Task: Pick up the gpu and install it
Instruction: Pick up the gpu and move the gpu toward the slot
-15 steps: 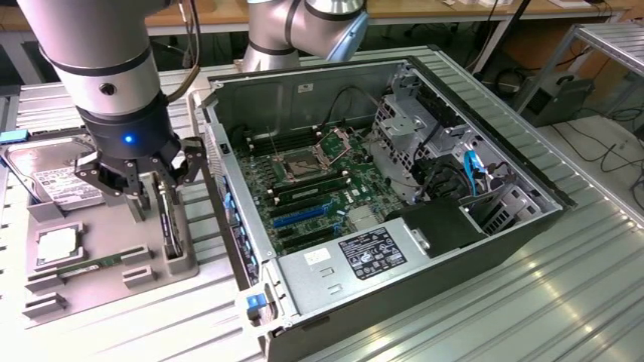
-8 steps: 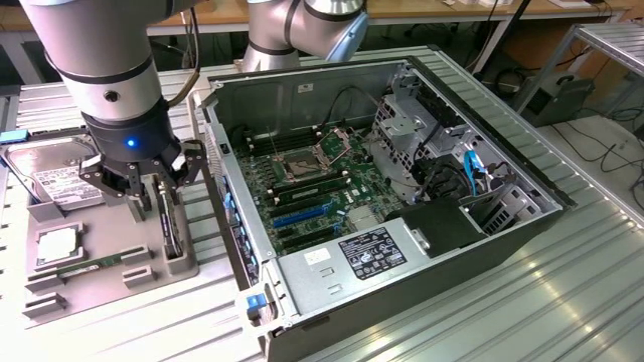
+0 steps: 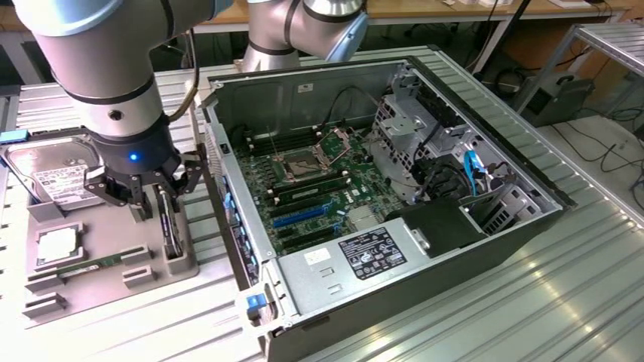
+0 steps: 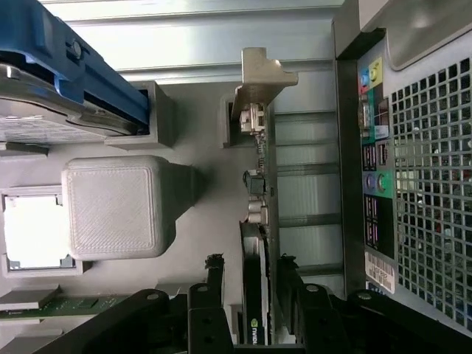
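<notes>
Arm points straight down, fingers spread apart.

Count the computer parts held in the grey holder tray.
4: hard drive at one end, processor mid-tray, memory stick beside it, gpu on edge, open gripper astride it. Others may hide behind the arm.

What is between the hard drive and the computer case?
The gpu, standing on edge in the gray tray, with the open gripper straddling it; the exterior view shows this.
</notes>
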